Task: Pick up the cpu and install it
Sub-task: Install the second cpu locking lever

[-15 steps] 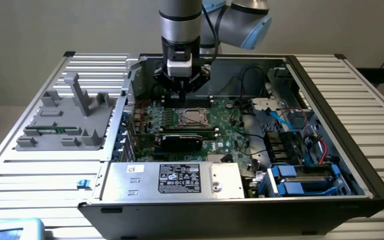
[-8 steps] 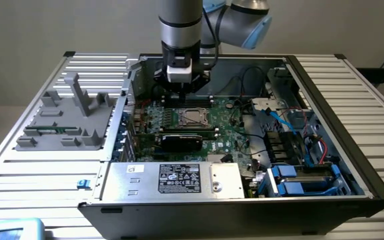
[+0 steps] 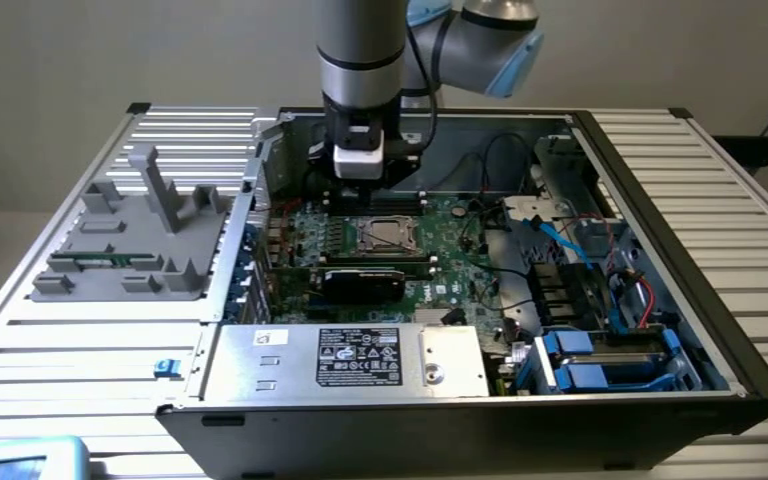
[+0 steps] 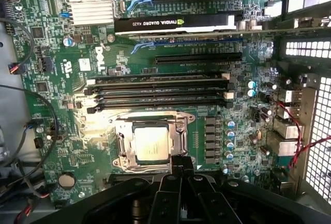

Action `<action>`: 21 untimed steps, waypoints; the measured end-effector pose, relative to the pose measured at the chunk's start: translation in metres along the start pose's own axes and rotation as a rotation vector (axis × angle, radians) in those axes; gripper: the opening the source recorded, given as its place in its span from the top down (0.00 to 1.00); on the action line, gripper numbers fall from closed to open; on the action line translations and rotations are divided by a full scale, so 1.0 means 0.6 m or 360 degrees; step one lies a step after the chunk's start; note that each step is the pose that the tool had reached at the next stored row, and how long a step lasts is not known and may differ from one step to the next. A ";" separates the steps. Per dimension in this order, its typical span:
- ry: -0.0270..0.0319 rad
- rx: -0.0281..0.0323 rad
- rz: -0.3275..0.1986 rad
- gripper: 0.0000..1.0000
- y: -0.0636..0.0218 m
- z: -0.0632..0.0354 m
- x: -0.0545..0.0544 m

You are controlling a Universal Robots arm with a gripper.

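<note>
The end effector [image 4: 180, 169] is hovering with fingers pressed together, seemingly empty, just beside the cpu [image 4: 151, 145], which is lying in the motherboard socket [image 4: 123, 144].

A grey tubular arm [image 3: 357, 40] with light-blue joint caps carries a black-and-white end effector [image 3: 357, 180].

Even, soft light fills the exterior view, leaving the computer case [image 3: 491, 300] interior dim and shadowed. In the wrist view, bright glare washes the circuit board [image 4: 170, 69] beside the socket, and the nearby end effector [image 4: 178, 182] looks dark and blurred.
</note>
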State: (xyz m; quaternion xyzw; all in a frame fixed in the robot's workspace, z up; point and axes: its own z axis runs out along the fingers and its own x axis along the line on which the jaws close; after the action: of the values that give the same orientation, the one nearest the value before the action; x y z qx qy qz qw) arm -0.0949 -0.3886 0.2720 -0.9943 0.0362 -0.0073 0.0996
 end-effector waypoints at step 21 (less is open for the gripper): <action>-0.00065 0.00970 0.0009 0.89 0.055 0.005 0.004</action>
State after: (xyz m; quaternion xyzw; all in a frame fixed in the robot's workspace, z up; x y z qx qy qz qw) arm -0.0948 -0.4206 0.2623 -0.9908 0.0385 -0.0061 0.1299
